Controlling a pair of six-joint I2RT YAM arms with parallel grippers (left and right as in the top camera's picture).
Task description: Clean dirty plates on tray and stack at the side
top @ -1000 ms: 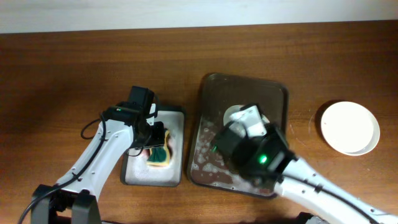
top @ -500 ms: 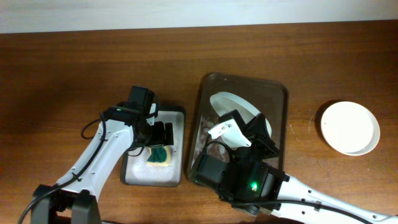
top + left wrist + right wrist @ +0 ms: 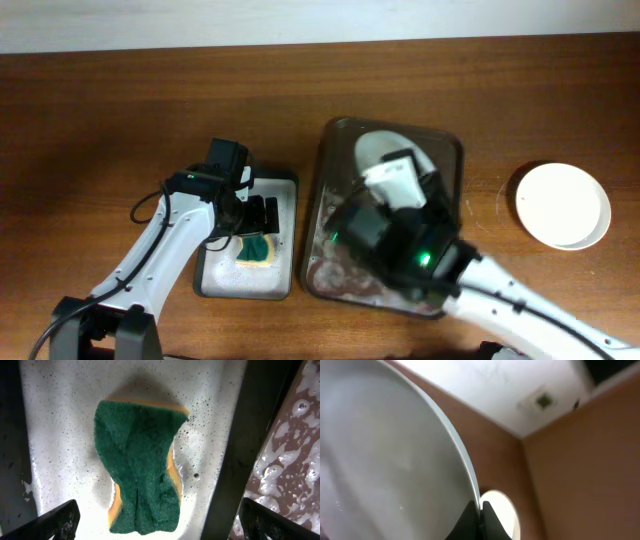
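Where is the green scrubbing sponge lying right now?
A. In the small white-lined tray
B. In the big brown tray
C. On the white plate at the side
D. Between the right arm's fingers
A: the sponge lies green side up on the speckled white lining of the small tray.

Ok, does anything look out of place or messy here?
The sponge lies crumpled and pinched in the small tray, dark specks around it. Suds puddle in the brown tray, where the right gripper holds a plate tilted by its rim.
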